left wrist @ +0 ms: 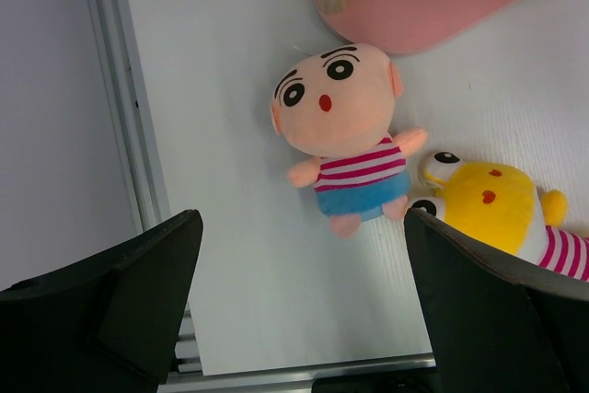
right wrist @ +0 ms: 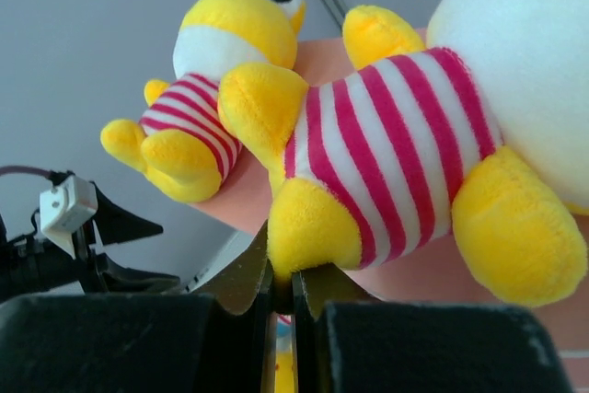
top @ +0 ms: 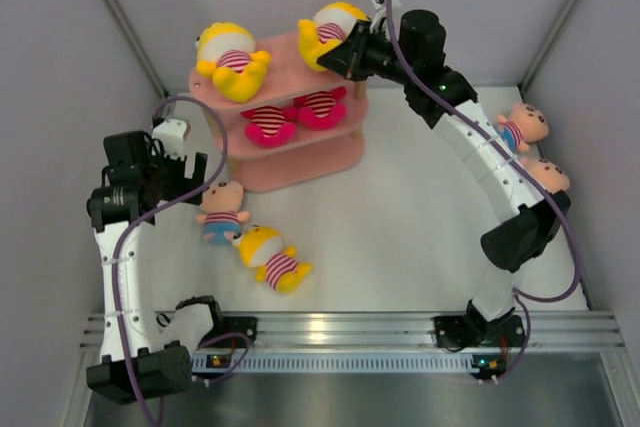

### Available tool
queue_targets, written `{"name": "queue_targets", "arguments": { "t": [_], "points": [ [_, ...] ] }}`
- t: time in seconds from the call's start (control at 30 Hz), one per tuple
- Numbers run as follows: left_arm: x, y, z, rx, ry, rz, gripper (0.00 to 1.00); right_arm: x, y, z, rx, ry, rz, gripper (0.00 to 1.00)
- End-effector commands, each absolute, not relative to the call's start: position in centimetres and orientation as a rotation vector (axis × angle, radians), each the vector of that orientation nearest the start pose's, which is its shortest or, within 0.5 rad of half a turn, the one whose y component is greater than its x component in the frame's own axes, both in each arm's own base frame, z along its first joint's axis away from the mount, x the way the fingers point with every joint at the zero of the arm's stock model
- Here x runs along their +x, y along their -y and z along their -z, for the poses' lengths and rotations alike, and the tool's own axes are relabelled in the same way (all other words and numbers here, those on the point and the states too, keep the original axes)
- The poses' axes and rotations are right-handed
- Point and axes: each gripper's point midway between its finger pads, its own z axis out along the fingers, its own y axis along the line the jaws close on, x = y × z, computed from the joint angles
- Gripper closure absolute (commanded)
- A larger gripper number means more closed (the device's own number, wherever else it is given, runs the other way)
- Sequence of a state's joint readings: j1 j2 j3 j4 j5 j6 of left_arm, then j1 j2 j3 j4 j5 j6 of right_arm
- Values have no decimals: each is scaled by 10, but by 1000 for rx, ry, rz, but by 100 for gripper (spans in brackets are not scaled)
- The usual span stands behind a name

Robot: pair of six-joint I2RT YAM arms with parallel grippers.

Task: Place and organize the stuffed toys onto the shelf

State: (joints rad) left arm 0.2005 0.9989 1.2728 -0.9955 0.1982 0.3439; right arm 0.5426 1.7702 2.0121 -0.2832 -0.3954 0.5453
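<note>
The pink shelf [top: 300,162] stands at the back centre. Two yellow dolls lie on its top board, one on the left [top: 232,59] and one on the right [top: 330,32]. My right gripper [top: 343,55] is shut on the right doll's foot [right wrist: 313,227] at the board's edge; the fingertips [right wrist: 283,278] pinch it. The other yellow doll [right wrist: 207,89] lies just beyond. My left gripper [top: 195,179] is open and empty above the table [left wrist: 302,260], near a peach doll [left wrist: 345,140] [top: 222,212]. A third yellow doll [top: 272,259] [left wrist: 492,209] lies beside it.
Two striped plush toys with magenta bottoms [top: 292,117] lie on the shelf's middle board. Two more peach dolls [top: 522,127] [top: 545,175] lie at the table's right edge behind the right arm. Grey walls close in the sides; a metal rail [top: 340,332] runs along the front.
</note>
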Motion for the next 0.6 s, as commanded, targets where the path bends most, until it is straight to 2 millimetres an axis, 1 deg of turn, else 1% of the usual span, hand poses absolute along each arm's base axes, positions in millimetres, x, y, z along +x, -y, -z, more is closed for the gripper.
{"name": "queue_targets", "arguments": {
  "t": [0.0, 0.03, 0.07, 0.1, 0.23, 0.4, 0.5, 0.57],
  "points": [
    [256, -29, -270, 292, -2229, -56, 3, 381, -371, -462, -494, -1643, -1180, 100],
    [256, -29, -270, 294, -2230, -56, 3, 378, -374, -459, -550, -1638, -1171, 100],
    [255, -29, -271, 294, -2226, -58, 3, 371, -379, -457, -601, -1643, -1192, 100],
    [255, -28, -271, 293, -2225, -55, 3, 368, -379, -451, -623, -1673, -1190, 100],
    [255, -29, -271, 294, -2226, -58, 3, 364, -374, -436, -698, -1704, -1130, 100],
    [257, -26, -273, 292, -2219, -42, 3, 354, -373, -427, -783, -1723, -1172, 100],
    [257, -25, -275, 294, -2216, -33, 3, 356, -367, -428, -785, -1723, -1167, 100],
    [257, -24, -275, 295, -2215, -27, 3, 355, -367, -429, -797, -1714, -1184, 100]
  ]
}}
